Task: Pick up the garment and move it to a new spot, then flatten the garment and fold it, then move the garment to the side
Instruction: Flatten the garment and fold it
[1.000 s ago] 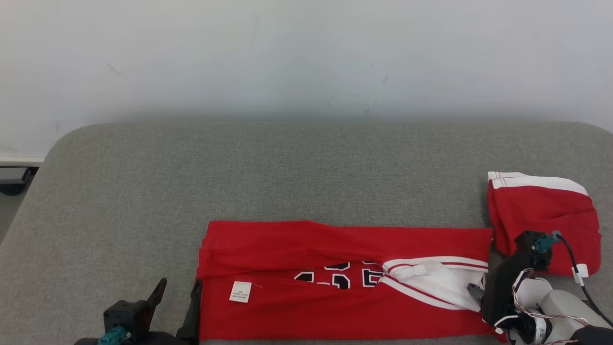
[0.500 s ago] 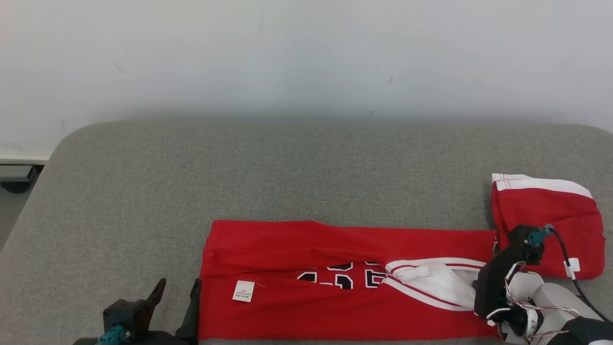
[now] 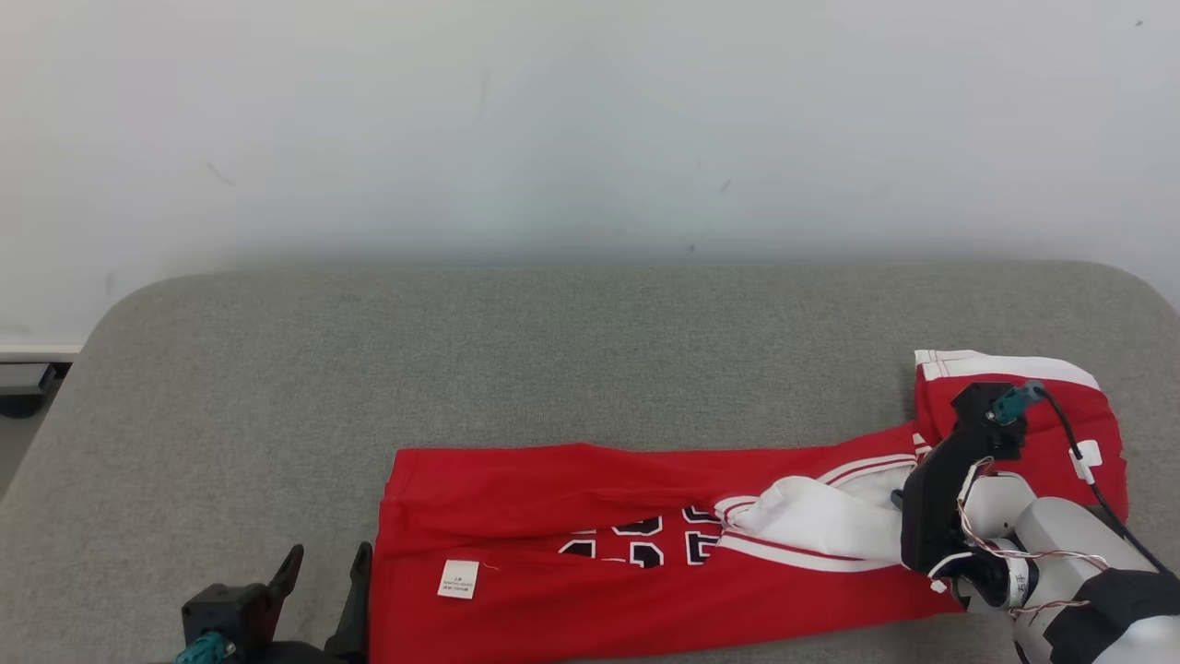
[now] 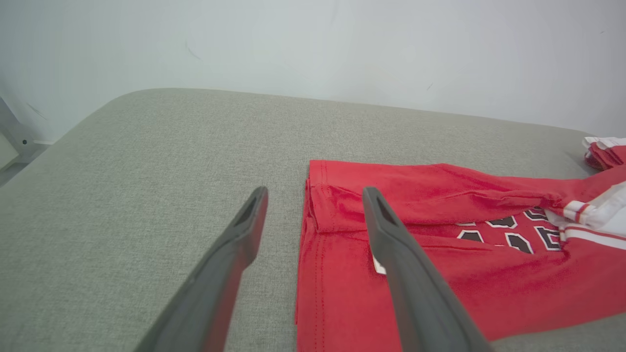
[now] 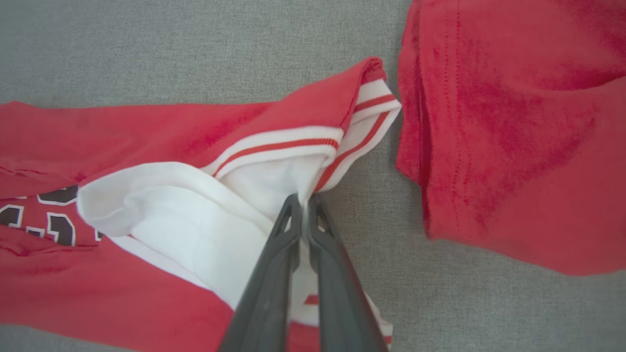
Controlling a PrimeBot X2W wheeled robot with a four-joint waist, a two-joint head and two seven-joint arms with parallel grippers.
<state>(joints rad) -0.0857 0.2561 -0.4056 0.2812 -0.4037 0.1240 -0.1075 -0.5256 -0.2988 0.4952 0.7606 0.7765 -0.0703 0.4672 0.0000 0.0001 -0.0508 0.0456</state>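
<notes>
Folding is starting: right gripper [image 5: 304, 201] is clamping the garment's [image 3: 553, 480] white-trimmed end at the grey pad's [image 3: 553, 350] near edge; left gripper [image 4: 315, 193] is hanging open. Next is likely pulling that end to the right.

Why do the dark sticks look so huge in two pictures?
Left wrist view: the wide lens sits right behind the left tool, so its fingers loom; right wrist view: same for the right tool, garment trim sharp; head view: soft, even light.
</notes>
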